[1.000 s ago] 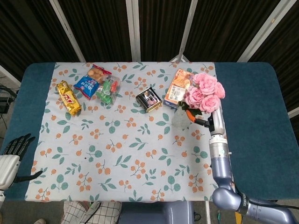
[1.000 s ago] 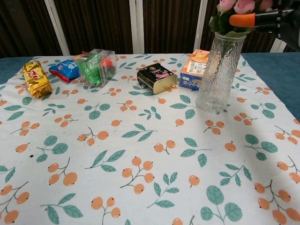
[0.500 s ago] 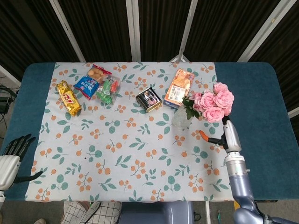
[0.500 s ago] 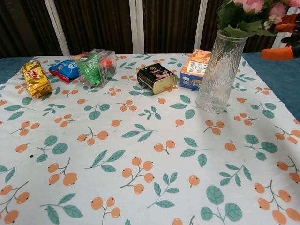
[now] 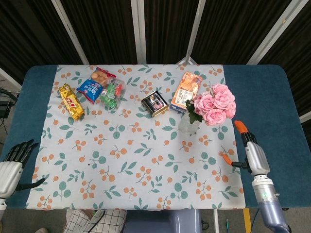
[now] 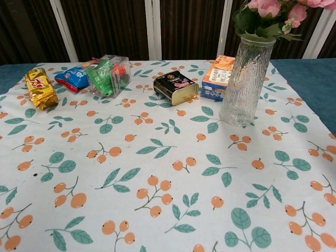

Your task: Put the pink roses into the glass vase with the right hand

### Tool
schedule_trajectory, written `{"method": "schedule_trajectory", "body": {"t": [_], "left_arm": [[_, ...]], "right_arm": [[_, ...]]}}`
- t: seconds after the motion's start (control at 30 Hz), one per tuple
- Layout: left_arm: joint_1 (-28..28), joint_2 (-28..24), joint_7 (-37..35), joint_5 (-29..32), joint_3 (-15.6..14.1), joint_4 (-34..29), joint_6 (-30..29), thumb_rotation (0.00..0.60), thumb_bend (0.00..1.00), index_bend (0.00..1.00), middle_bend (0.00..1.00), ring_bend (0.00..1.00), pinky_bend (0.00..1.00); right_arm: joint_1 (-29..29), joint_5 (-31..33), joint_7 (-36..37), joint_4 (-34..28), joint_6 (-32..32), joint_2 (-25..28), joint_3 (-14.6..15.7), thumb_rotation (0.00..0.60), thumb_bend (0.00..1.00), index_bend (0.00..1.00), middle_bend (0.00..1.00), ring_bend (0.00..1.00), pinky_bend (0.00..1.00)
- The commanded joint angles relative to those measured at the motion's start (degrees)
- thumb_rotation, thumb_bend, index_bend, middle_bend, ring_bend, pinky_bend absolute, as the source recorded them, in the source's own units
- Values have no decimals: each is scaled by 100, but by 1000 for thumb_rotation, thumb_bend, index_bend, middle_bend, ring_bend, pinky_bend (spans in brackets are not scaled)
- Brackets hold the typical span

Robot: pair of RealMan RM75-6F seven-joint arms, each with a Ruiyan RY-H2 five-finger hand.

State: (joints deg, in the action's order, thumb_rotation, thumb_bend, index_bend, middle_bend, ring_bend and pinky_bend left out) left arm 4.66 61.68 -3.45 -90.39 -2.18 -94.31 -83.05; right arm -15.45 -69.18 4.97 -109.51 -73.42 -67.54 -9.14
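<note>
— What's standing on that leaf-and-berry tablecloth (image 6: pixel 157 173)?

— An upright ribbed glass vase (image 6: pixel 243 81) at the right, pink roses (image 6: pixel 273 13) in its mouth, leaning right.

— And behind it?

— An orange carton (image 6: pixel 216 77) just beside the vase, then a black tin (image 6: pixel 176 87), a clear box of green packs (image 6: pixel 108 74), a blue snack bag (image 6: pixel 72 79) and a gold packet (image 6: pixel 41 87) at far left.

Open cloth (image 5: pixel 131 160) fwd of vase (image 5: pixel 188 124)
</note>
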Motion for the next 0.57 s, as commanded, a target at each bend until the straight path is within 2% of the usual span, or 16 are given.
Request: {"method": "schedule_trajectory", "body": {"t": [0.03,0.2,0.33,0.57], "left_arm": [[-2,3,12,5,6,18,-9,600,0,0,0,0,0],[-15,32,66,-32,40,112,-108,600,0,0,0,0,0],[-27,75,148,-71,57,199,-179,600,0,0,0,0,0],[-34,114,251,-82,67,247,-214,600,0,0,0,0,0]], "right_arm": [[196,-456,-342,253,-227,166,292,600,286,0,0,0,0],[580,-1227,-1038,864,-918,294,686,600,286,0,0,0,0],[955,-1601,-1569,1278,-1462,383,947,600,286,0,0,0,0],[1274,-1877,-1601,1369,-1817,459,1129,600,286,0,0,0,0]]}}
